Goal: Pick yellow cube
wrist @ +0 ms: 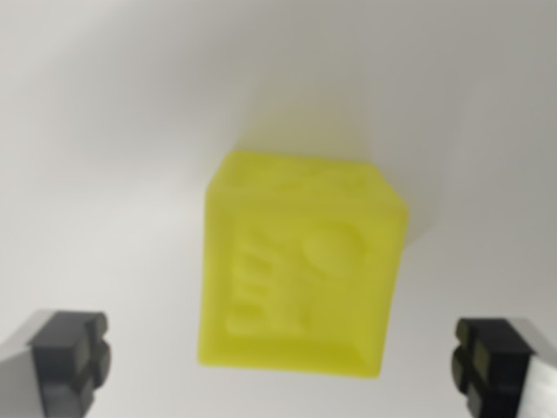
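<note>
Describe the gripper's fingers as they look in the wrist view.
The gripper shows two fingers: pale grey metal bodies at the lower corners, each tipped with a black, blocky, ridged pad. No cables or markings are visible.

No text, number or brand can be read. The cube (300, 266) bears raised relief on its near face: a few short horizontal bars on the wrist view's left and a rounded bump to their right. The marks are too blurred to tell whether they form letters or a sign.
</note>
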